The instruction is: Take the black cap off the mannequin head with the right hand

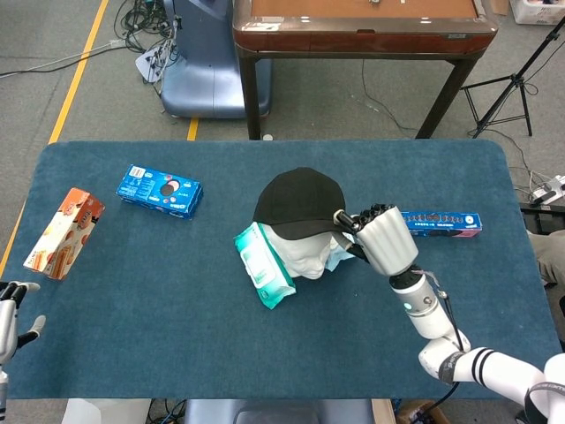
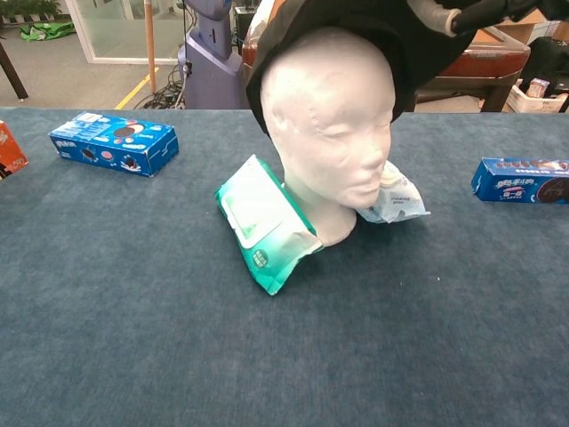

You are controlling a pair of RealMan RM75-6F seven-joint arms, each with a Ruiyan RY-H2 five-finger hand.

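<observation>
A black cap (image 1: 300, 203) sits raised on a white mannequin head (image 1: 303, 256) near the table's middle; in the chest view the cap (image 2: 391, 36) rides high above the white face (image 2: 331, 133), leaving the forehead bare. My right hand (image 1: 381, 237) grips the cap's brim on its right side; in the chest view its dark fingers (image 2: 476, 11) show at the top edge on the brim. My left hand (image 1: 11, 309) hovers above the table's near left corner, its fingers apart and holding nothing.
A green wet-wipes pack (image 1: 263, 276) leans against the mannequin's base, and a pale pouch (image 2: 393, 197) lies on its other side. Blue cookie boxes lie at back left (image 1: 159, 189) and right (image 1: 439, 223). An orange box (image 1: 64, 231) is at the left edge.
</observation>
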